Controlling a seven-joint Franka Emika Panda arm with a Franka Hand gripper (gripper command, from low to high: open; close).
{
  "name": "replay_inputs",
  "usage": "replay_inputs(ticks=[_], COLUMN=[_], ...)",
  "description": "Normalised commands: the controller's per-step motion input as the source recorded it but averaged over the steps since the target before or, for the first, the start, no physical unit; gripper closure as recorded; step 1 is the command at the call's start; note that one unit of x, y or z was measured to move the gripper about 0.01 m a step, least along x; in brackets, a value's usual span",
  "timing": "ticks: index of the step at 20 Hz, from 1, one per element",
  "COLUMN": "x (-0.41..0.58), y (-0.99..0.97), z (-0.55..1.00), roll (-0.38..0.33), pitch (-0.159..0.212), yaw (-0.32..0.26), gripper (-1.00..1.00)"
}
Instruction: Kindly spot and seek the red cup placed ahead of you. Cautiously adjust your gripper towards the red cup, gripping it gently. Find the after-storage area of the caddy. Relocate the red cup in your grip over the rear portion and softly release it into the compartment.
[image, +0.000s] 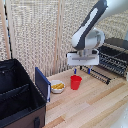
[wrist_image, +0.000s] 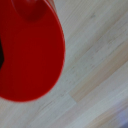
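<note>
No readable text, labels, brand marks, numbers or signs appear in either view — the pictures are small and soft. The red cup (image: 75, 82), the black caddy (image: 17, 95) and the white gripper (image: 82, 70) all show plain, unmarked surfaces — nothing legible.

White bowl (image: 57, 86), blue panel (image: 42, 83), toaster oven (image: 114, 56)

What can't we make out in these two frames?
- Gripper, exterior view: fingers open; not seen in the wrist view.
- Red cup, wrist view: blurred and cut off by the picture's edge.
- Caddy, exterior view: cropped by the frame's edge; interior too dark to count compartments.
</note>
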Motion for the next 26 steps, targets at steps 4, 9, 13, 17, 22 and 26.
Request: replay_inputs(ticks=[4,9,13,17,22,26], x=[-0.189,-0.033,-0.024,-0.076,-0.081,-0.031], y=[0.0,0.02,0.15,0.12,0.01,0.0], z=[-0.53,-0.3,-0.06,-0.03,0.03,0.32], roll=[-0.098,-0.084,-0.065,-0.032,-0.004,0.005], pitch=[0.11,0.055,0.004,-0.006,-0.088,-0.183], yaw=[-0.02,-0.005,-0.006,-0.028,-0.076,-0.074], gripper=[-1.0,1.0,1.0,1.0,1.0,1.0])
